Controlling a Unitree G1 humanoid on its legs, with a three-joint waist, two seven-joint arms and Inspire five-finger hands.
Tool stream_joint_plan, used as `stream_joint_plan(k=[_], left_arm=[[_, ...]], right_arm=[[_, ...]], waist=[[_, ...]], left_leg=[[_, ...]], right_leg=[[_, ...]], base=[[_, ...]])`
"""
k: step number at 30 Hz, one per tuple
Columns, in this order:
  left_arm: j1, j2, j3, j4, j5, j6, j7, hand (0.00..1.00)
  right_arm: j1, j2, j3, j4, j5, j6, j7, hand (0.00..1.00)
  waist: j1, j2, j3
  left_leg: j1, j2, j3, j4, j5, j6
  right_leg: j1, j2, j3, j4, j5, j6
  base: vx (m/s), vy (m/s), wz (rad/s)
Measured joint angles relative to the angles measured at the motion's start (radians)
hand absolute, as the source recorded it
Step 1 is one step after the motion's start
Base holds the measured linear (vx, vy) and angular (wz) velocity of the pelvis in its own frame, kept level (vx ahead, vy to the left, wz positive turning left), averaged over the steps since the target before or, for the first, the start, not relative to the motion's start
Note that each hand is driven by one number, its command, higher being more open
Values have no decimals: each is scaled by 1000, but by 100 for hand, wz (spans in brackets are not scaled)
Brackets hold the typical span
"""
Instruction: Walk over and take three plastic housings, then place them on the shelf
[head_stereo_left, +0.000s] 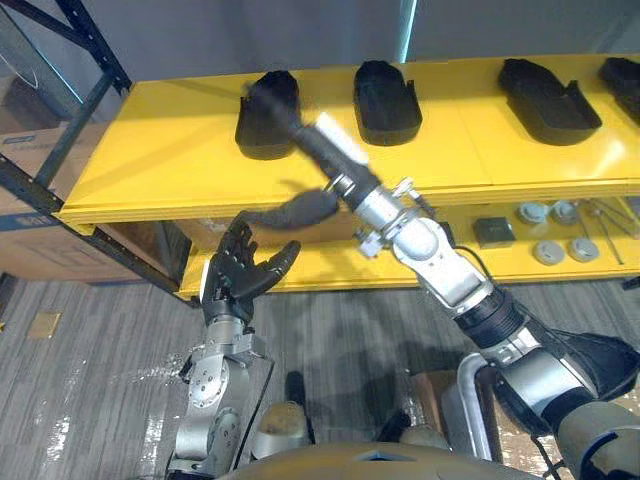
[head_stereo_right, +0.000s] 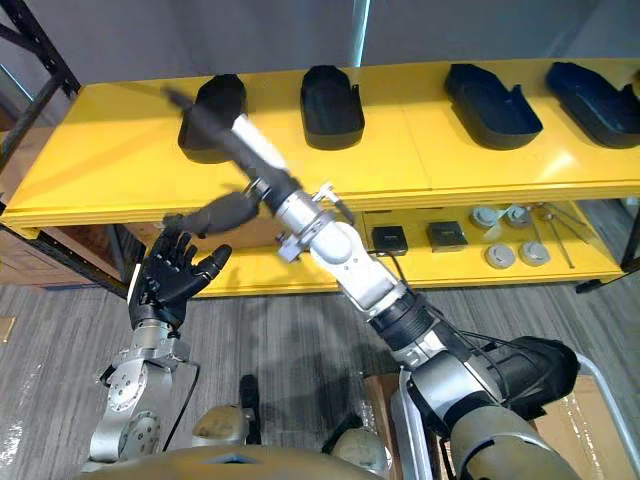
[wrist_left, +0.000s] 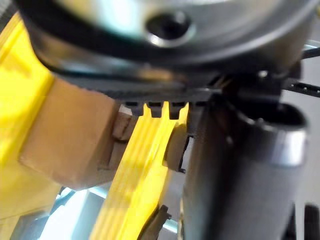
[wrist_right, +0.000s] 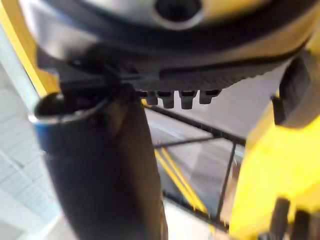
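Left eye view: a yellow upper shelf (head_stereo_left: 150, 160) carries four black plastic housings in a row along its rear edge; the leftmost housing (head_stereo_left: 262, 128) stands near the rear left corner; the second housing (head_stereo_left: 386, 102) stands just to its right, apart from it; the third housing (head_stereo_left: 548, 100) and the fourth housing (head_stereo_left: 625, 85) lie towards the rear right corner. All four rest on the shelf surface; neither hand holds one.

The right hand (head_stereo_left: 300, 130) reaches from the lower right across the front edge of the upper shelf to the leftmost housing; it overlaps that housing and is smeared by motion; finger position cannot be told, nor can contact with the housing. The right wrist view gives a dark thumb against yellow shelf metal and adds nothing on the fingers.

The left hand (head_stereo_left: 240, 270) is raised in front of the front edge of the lower shelf (head_stereo_left: 330, 268), near its left end; fingers straight and spread, thumb out to the side, palm bare.

On the lower shelf, towards its right end: a small black box (head_stereo_left: 495, 232), grey round parts (head_stereo_left: 548, 250) and thin metal rods (head_stereo_left: 610, 225). Cardboard boxes (head_stereo_left: 40, 245) stand beside the left edge of the rack; grey plank floor (head_stereo_left: 100, 360) lies below.
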Motion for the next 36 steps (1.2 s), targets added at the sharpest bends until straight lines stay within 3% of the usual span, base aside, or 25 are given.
stream_joint_plan(k=[5,15,23,28,36], left_arm=[[13,6,2,0,35,35,10,100],[65,14,-2,0,38,48,23,100],[81,-8,-10,0,34,50,20,100],[80,-9,-26,1,24,47,13,100],[72,-11,-40,3,21,11,0,100]], right_arm=[[5,93,28,94,20,4,83,100],[3,131,-4,363,-66,-22,-7,100],[-175,121,-142,592,-107,-55,-179,100],[-252,86,-179,639,-106,-96,-191,100],[-286,68,-177,678,-106,-98,-184,100]], waist=[[17,-12,-25],[31,4,-35],[55,74,4],[59,84,48],[61,93,105]], left_leg=[[12,7,-1,0,-16,-1],[-23,-8,-45,0,-19,0],[-81,-56,-98,0,19,25],[-96,-81,-112,0,27,34],[-111,-101,-121,0,31,40]], right_leg=[[22,10,-12,-23,4,3],[26,3,-58,-24,1,-2],[-63,-112,-87,166,-86,1],[-91,-159,-89,233,-110,3],[-109,-187,-89,259,-114,6]], base=[[-7,-15,7],[3,14,13],[17,1,22],[1,-9,11],[7,-3,4]])
